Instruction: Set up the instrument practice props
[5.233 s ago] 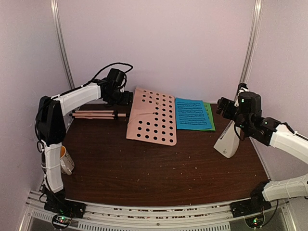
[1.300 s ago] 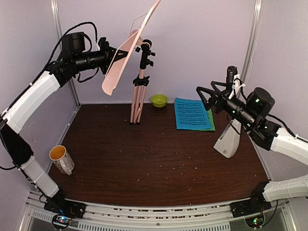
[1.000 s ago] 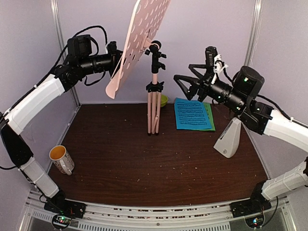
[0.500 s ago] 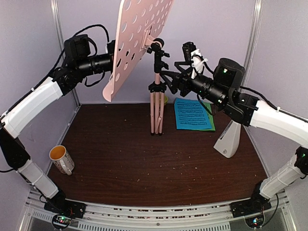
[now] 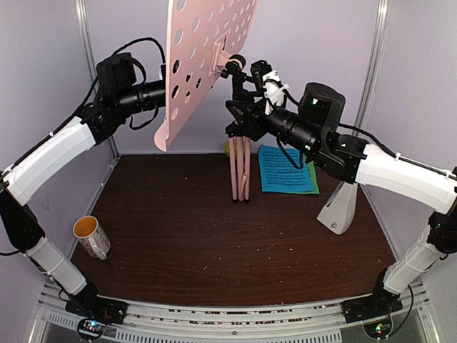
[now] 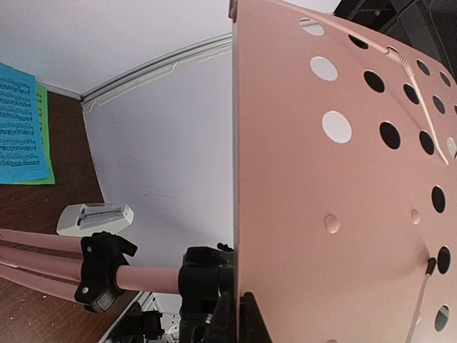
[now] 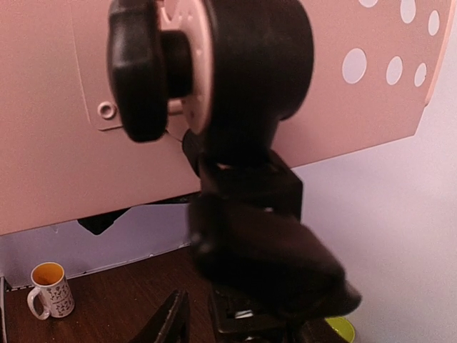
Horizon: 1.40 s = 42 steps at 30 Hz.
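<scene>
The pink perforated-metal music stand (image 5: pixel 207 57), previously flat, is now held upright above the counter (image 5: pixel 214 236), tripod legs (image 5: pixel 240 171) folded. Left fingers (image 6: pixel 223 323) pinch its desk edge. Right fingers (image 7: pixel 170 323) have reached the post; their grip cannot be determined. Leg spreading likely follows.

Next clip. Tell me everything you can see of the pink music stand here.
The music stand is pink metal, by its look: a flat tray punched with round holes atop a slim post, joined by a black knob and clamp. It is held about upright, tray tilted steeply, legs folded together, feet above the brown table. The left end effector pinches the tray's edge; the right end effector is at the black collar, grip unclear.
</scene>
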Available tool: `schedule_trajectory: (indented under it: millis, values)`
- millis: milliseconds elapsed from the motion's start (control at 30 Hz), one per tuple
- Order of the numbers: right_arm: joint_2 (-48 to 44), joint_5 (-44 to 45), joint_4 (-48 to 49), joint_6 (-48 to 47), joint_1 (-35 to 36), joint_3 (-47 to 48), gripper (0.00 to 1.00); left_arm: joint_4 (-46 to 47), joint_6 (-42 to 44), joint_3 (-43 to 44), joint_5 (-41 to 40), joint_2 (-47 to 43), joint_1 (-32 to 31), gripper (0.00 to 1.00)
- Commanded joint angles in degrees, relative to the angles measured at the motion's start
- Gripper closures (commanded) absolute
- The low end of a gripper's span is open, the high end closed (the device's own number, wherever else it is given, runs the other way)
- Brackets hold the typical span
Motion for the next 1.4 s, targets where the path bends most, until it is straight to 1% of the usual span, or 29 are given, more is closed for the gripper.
schedule_trajectory:
  millis: [0,133,200,400,433,467,567,600,667,700,833,900,967,1067,1200,1300,1367]
  values:
    - [0.17,0.15,1.35,-1.07,0.30,1.88,0.60,23.64,-2.77,2.68,0.36,-4.53,-0.27,1.00]
    - [-0.05,-0.22,1.94,-1.44,0.28,1.41,0.71,24.39,-3.96,2.77,0.77,-3.81,-0.44,1.00]
    - [-0.12,-0.51,2.05,-1.31,0.23,1.27,0.74,24.36,-4.37,2.70,0.80,-3.58,-0.40,1.00]
    - [-0.47,-0.26,2.00,-0.09,0.23,1.19,1.00,24.55,-4.61,1.56,0.75,-3.43,-0.46,1.00]
    - [-0.62,-0.14,2.12,0.44,0.23,1.06,1.00,24.36,-4.61,1.20,0.77,-3.43,-0.44,1.00]
    - [-0.89,0.05,2.47,1.12,0.24,0.84,1.00,23.71,-4.55,0.88,0.75,-3.38,-0.21,0.95]
    - [-2.12,0.32,3.82,2.87,0.19,-0.09,1.00,23.63,-4.78,-1.44,0.39,-3.41,1.01,0.64]
    - [-2.53,0.35,4.26,3.45,0.17,-0.42,1.00,24.12,-5.09,-2.39,0.33,-3.47,1.57,0.56]
    - [-3.62,0.67,5.55,4.36,-0.09,-1.50,1.00,25.35,-5.12,-3.75,0.52,-3.67,2.58,0.42]
    - [-4.10,0.76,6.44,4.74,-0.26,-2.07,1.00,25.48,-4.85,-4.19,0.71,-3.80,3.17,0.38]
    - [-5.55,1.07,7.93,6.52,-1.23,-2.98,1.00,25.99,-2.53,-8.01,-0.26,-6.52,6.63,0.28]
    - [-5.91,1.35,7.76,6.99,-1.50,-2.78,1.00,24.21,0.11,-11.78,-3.12,-9.61,8.62,0.22]
    - [-6.28,1.47,7.46,7.91,-1.80,-2.42,1.00,20.16,4.63,-16.27,-6.72,-12.92,10.66,0.15]
    - [-6.92,2.32,7.19,9.20,-2.18,-2.09,1.00,13.78,13.09,-20.21,-11.12,-16.98,13.04,0.14]
    - [-7.38,4.01,5.31,10.73,-2.52,-0.63,1.00,4.76,30.18,-24.14,-18.99,-21.65,13.77,0.13]
    - [-8.17,4.82,4.87,11.95,-2.80,-0.61,1.00,3.29,40.15,-30.04,-24.86,-25.40,13.65,0.13]
    - [-8.79,4.48,5.62,12.78,-3.04,-1.15,1.00,5.59,44.84,-35.48,-27.58,-27.63,13.30,0.13]
